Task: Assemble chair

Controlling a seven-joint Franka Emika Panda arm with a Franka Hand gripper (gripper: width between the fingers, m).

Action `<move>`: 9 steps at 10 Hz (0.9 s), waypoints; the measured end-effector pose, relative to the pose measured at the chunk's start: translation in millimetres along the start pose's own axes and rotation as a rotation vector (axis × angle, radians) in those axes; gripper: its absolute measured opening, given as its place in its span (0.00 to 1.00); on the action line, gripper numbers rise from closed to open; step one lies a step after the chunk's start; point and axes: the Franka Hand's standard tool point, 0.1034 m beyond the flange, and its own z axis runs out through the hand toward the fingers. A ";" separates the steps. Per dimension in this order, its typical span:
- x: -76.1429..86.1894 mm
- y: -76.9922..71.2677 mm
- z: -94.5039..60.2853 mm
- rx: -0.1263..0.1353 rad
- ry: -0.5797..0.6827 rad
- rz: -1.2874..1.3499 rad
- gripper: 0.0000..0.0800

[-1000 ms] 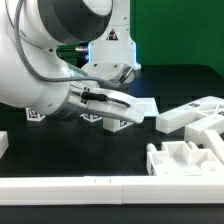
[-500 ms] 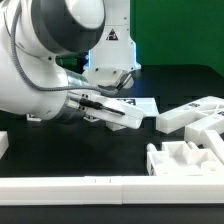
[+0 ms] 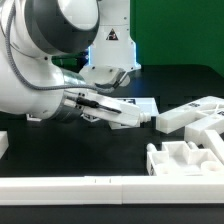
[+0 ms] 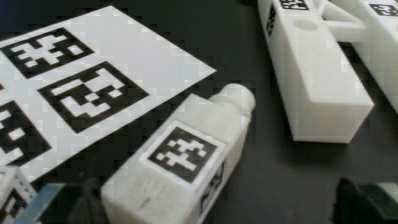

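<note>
The gripper [image 4: 217,198] now hangs over a tagged white chair block [image 4: 183,158] just beside the marker board [image 4: 98,75]. Its fingers are spread wide (nothing held); a grasp looks close.

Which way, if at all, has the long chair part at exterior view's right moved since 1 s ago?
No. The long chair part keeps the same gap to the marker board.
</note>
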 end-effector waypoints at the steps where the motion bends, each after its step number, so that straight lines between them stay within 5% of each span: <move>1: 0.2 3.7 -3.7 0.004 0.002 -0.011 0.81; 3: 1.9 18.2 -16.5 0.016 0.011 -0.008 0.81; 9: 10.9 26.8 16.2 0.011 0.002 0.028 0.81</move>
